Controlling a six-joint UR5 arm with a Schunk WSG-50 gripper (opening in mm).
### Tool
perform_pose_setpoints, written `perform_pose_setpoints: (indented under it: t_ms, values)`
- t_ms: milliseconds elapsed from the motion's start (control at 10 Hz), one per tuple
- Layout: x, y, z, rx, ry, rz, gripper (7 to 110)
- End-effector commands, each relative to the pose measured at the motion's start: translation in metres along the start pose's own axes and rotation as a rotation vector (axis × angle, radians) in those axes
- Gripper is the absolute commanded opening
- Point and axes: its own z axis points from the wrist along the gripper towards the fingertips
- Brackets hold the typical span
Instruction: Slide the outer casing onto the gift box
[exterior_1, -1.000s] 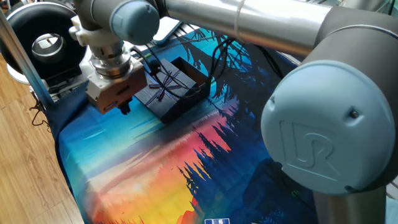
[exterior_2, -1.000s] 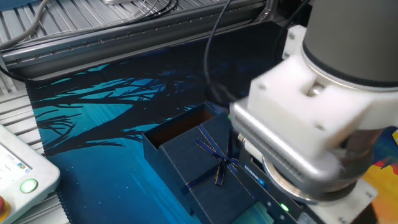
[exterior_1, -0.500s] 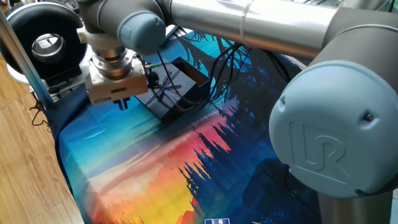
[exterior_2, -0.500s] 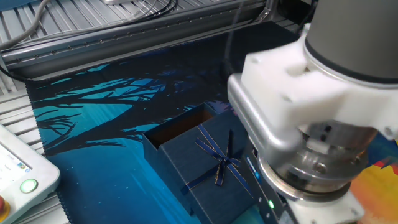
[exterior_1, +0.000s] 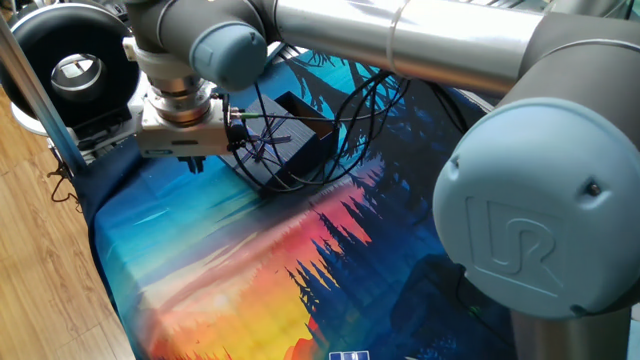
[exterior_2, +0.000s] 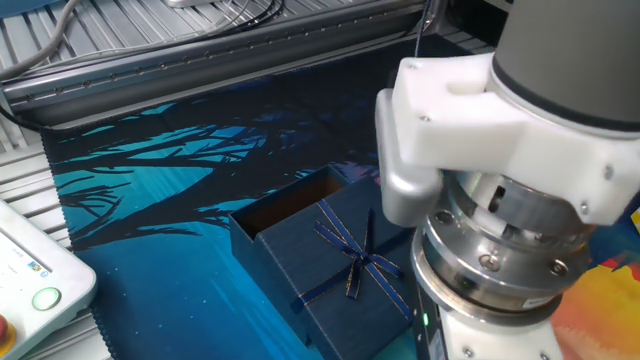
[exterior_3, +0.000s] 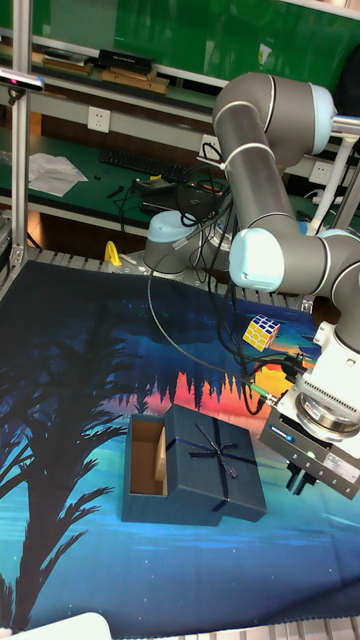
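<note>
You have the outer casing (exterior_3: 215, 467) lying flat on the bench (exterior_3: 70, 400), on the printed forest-and-sunset cloth, with its thin ribbon bow (exterior_2: 352, 262) on top. It is only partly over the gift box (exterior_3: 147, 457): in the tall fixed view the box's brown inside still shows at the casing's left end, and in the other fixed view that open end (exterior_2: 290, 203) points toward the metal rail at the back edge. The hand (exterior_3: 301, 478) hangs just beside the casing's opposite end, apart from it; its fingers are short and dark and you cannot tell from these views whether they are spread or closed, and nothing shows between them. Black cables (exterior_1: 350, 120) loop from the wrist over the casing in one fixed view and hide part of it. A colour cube (exterior_3: 262, 331) sits on the cloth behind the casing, well apart from it. A white control unit with a green button (exterior_2: 42, 298) sits off the cloth's corner.
</note>
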Motion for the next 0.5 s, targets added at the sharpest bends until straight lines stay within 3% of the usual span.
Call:
perform_pose_setpoints:
  t_ms: [0, 400]
  values:
    - [0.015, -0.008, 0.0, 0.027, 0.063, 0.011, 7]
    - [0.011, -0.016, 0.012, 0.04, 0.026, -0.018, 7]
